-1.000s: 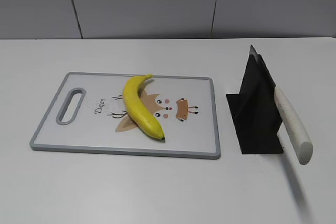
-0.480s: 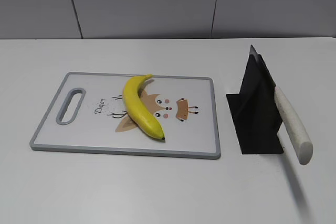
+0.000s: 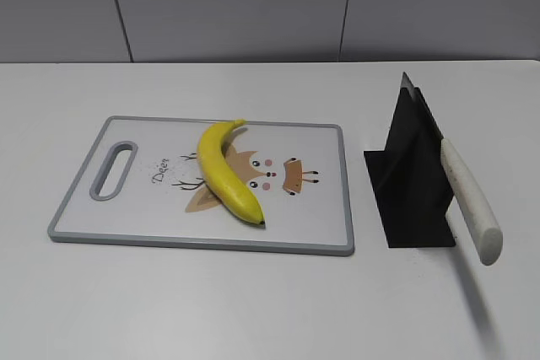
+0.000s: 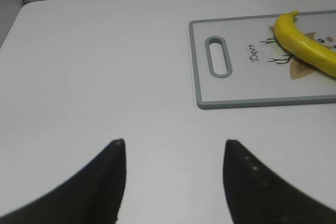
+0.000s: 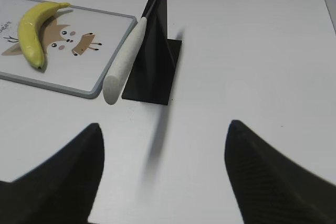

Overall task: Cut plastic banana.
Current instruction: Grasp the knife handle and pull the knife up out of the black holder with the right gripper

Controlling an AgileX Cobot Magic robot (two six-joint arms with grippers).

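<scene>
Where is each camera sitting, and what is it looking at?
Exterior view: in front, looking down at a slant at the cutting board, plastic banana and knife in its black stand; no robot parts show.
Left wrist view: on the left arm, facing the table; left hand open.
Right wrist view: on the right arm, facing the knife; right hand open.
All three share the banana and board.

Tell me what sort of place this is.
Probably a lab bench staged as a mock kitchen: a plain white table against bare grey wall panels, holding only a cutting board with the plastic banana, and a knife in a black stand.
</scene>
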